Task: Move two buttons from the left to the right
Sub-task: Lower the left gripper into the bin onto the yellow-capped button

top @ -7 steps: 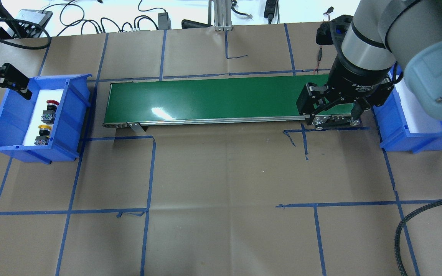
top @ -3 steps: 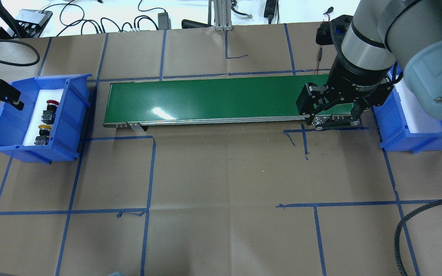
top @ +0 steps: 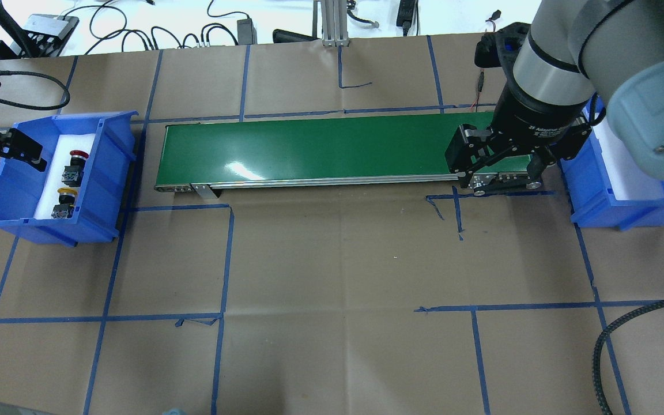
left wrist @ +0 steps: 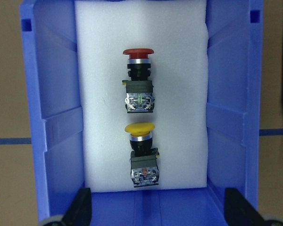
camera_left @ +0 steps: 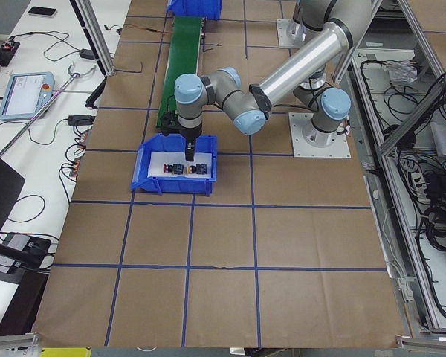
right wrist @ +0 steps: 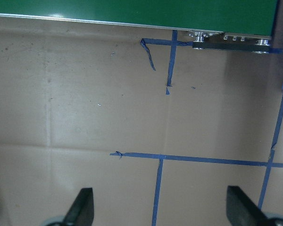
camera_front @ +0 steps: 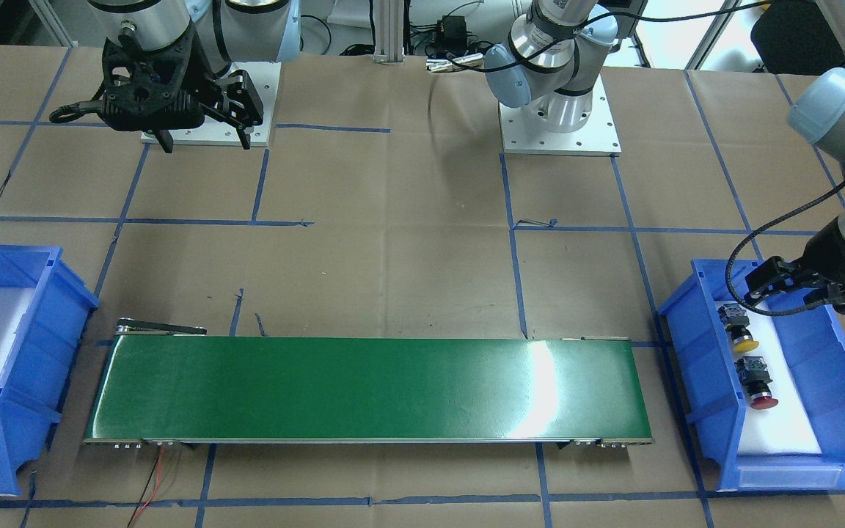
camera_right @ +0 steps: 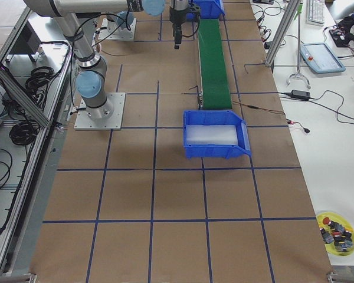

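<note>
Two buttons lie end to end on white foam in the left blue bin (top: 114, 173): a red-capped button (top: 76, 164) farther from the robot and a yellow-capped button (top: 65, 202) nearer. In the left wrist view the red button (left wrist: 138, 82) is above the yellow button (left wrist: 141, 153). My left gripper (top: 12, 154) hovers open over the bin's robot-side end, above the buttons and touching neither. My right gripper (top: 502, 180) hangs open and empty over the bare table on the robot's side of the green conveyor (top: 320, 147).
A second blue bin (top: 594, 202) with empty white foam stands at the conveyor's right end. Blue tape lines cross the brown paper table. A braided cable (top: 614, 340) loops at the near right. Wires and boxes lie beyond the far edge.
My left gripper has come down toward the left bin. The right arm and both buttons have not moved.
</note>
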Controlling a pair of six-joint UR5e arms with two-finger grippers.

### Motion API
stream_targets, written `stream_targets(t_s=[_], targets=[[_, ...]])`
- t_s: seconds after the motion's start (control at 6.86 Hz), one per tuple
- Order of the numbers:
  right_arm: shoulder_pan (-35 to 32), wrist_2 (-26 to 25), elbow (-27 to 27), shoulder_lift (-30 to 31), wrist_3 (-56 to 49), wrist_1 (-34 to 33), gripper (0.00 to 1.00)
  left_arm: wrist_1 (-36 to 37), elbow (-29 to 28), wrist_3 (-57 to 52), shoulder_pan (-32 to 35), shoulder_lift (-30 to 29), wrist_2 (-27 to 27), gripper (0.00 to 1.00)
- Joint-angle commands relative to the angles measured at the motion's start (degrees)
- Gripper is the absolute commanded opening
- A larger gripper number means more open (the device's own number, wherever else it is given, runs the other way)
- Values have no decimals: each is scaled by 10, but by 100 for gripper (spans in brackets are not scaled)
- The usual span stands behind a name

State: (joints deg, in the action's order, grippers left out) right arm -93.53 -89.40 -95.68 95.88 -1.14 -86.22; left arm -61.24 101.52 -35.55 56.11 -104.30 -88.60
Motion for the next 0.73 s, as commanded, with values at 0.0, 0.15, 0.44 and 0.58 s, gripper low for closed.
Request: stream_targets(t_s=[0.0, 0.15, 0.44, 0.58], targets=[[1, 0, 0, 0, -1, 0, 100, 70, 53, 0, -24, -14, 18, 99], [1, 0, 0, 0, 0, 1, 100, 91, 70, 0, -25, -22, 17, 99], [1, -1, 0, 0, 0, 1, 100, 137, 100, -1, -24, -30, 16, 99], [1, 0, 0, 0, 0, 0, 100, 140, 101, -1, -25, -35, 15, 99]])
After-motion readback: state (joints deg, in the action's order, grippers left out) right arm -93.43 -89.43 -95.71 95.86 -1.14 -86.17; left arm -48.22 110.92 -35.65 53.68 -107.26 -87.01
